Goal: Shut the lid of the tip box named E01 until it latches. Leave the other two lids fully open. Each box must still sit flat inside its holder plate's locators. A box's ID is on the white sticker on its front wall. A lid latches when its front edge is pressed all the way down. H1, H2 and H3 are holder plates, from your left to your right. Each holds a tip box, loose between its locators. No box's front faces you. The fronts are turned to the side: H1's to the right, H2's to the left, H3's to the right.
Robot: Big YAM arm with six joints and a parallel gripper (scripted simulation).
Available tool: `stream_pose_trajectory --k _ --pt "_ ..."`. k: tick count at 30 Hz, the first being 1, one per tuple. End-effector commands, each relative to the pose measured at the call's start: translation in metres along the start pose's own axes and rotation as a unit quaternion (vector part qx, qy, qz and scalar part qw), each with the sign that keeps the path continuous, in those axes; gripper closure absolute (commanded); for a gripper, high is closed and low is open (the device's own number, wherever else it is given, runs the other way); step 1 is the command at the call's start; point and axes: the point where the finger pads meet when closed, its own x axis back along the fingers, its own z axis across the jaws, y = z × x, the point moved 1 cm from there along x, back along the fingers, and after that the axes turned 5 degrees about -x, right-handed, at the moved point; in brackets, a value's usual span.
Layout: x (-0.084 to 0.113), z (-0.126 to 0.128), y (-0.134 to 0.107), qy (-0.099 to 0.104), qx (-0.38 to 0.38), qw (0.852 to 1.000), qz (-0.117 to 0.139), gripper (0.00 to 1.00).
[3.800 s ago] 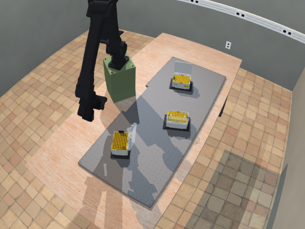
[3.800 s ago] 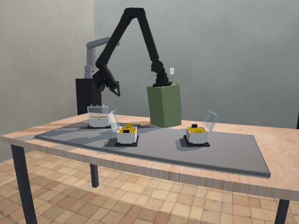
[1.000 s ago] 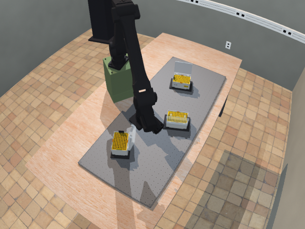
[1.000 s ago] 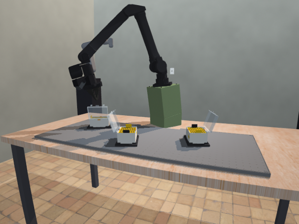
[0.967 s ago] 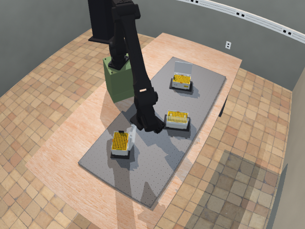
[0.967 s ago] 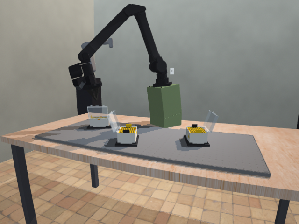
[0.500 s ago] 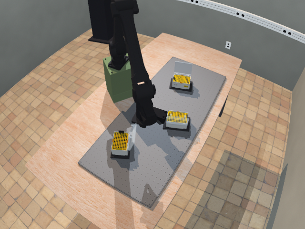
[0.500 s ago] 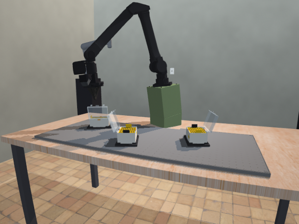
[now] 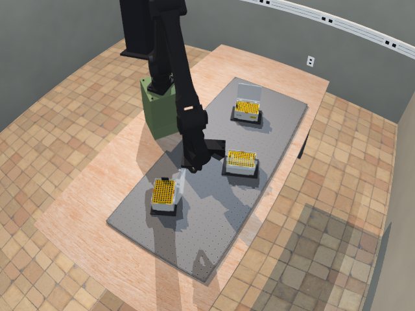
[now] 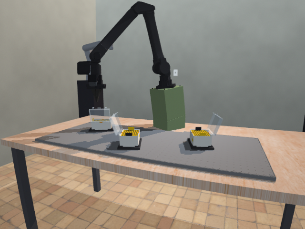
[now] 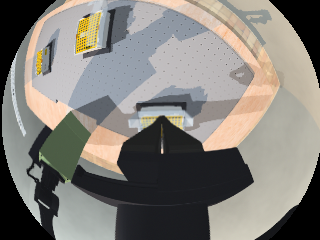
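Clearly, marks show on the front of the upper-right box point(image 9: 246, 115) point(image 10: 201, 141) point(image 11: 46, 61) in the top view, too small to read, so which box is E01 cannot be told. The exterior view shows the gripper point(image 9: 193, 170) point(image 10: 97, 100) point(image 11: 162, 120), fingers pressed together, above the left box point(image 9: 163, 205) point(image 10: 100, 125) point(image 11: 161, 112); from the top, the arm point(image 9: 183, 70) point(image 10: 118, 29) mostly hides it.

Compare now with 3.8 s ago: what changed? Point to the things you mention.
Arm point(image 9: 183, 72) point(image 10: 118, 32) swung right in the top view; closed fingers point(image 9: 193, 170) point(image 10: 97, 100) now point down near the lower-left box's open lid point(image 9: 181, 182) point(image 10: 99, 114). Nothing gripped or released. Boxes point(image 9: 163, 205) point(image 9: 241, 168) point(image 9: 247, 115) and lids stayed put.
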Motion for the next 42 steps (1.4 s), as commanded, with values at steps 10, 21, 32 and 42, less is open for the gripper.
stream_pose_trajectory --k 10,21,32,42 --pt "-0.010 0.000 -0.008 0.004 0.009 1.000 0.002 1.00" --pt "-0.010 0.000 -0.008 0.004 0.009 1.000 0.002 1.00" --pt "-0.021 0.001 -0.008 0.004 0.008 1.000 0.002 1.00" --pt "-0.007 -0.008 0.002 -0.009 0.010 1.000 -0.005 1.00"
